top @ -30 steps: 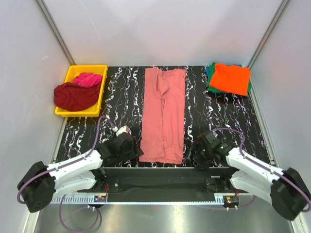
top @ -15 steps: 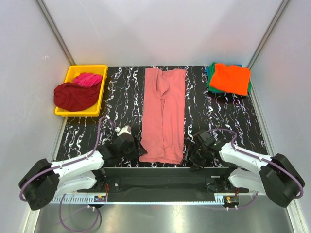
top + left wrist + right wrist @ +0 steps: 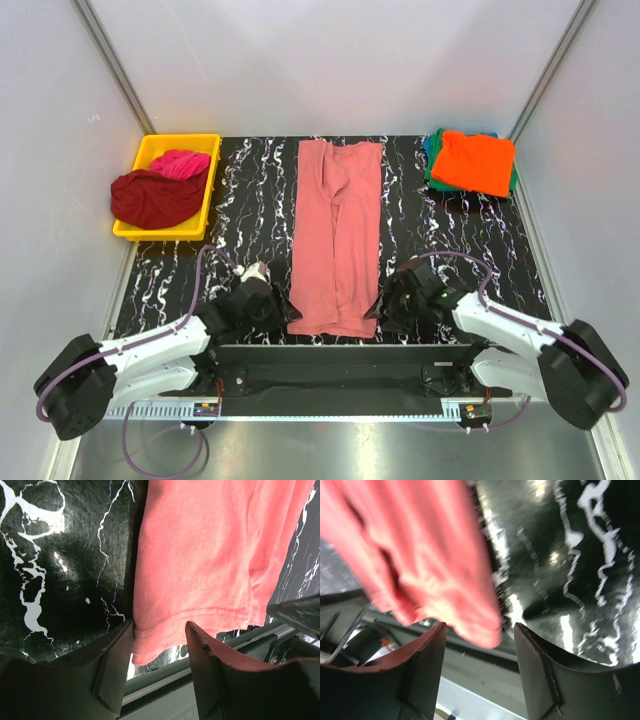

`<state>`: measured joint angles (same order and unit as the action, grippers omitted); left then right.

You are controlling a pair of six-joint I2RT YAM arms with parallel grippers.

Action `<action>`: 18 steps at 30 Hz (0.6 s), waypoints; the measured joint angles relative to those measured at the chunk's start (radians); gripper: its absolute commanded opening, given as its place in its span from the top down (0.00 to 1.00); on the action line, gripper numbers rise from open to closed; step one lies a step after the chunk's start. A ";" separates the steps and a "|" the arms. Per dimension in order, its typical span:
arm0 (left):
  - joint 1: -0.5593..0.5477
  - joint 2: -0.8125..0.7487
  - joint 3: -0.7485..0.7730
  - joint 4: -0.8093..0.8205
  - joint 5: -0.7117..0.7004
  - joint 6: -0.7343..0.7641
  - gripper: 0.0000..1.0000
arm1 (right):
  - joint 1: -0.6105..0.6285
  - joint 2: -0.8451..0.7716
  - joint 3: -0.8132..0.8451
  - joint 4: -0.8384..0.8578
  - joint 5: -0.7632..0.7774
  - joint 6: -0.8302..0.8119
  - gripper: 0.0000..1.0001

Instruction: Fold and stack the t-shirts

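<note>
Salmon-pink t-shirt: left gripper and right gripper straddle its six-o'clock hem corners unclenched; pinch every layer, both together.

Blur smears the salmon-pink shirt in the right wrist view, its near corner just short of the table edge (overhead, the orange shirt hides most of the green shirt).

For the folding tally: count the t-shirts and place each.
5. The salmon-pink shirt lies flat mid-table; dark red shirt and magenta shirt bunched in the yellow tray, far left; orange shirt atop green shirt, far right. Others may hide underneath.
</note>
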<state>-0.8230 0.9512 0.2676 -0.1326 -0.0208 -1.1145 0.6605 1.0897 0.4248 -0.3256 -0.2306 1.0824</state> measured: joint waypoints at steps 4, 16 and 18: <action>0.000 -0.003 -0.003 -0.001 0.003 -0.004 0.48 | -0.001 0.093 0.021 0.019 -0.005 -0.005 0.39; -0.069 -0.009 -0.014 0.003 0.031 -0.041 0.61 | 0.001 0.139 0.037 0.043 0.002 -0.036 0.90; -0.096 -0.004 -0.017 -0.005 0.030 -0.055 0.71 | 0.001 0.139 0.036 0.044 0.002 -0.039 0.96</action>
<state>-0.9192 0.9474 0.2508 -0.1379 0.0090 -1.1698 0.6613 1.2289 0.4610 -0.2817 -0.2287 1.0435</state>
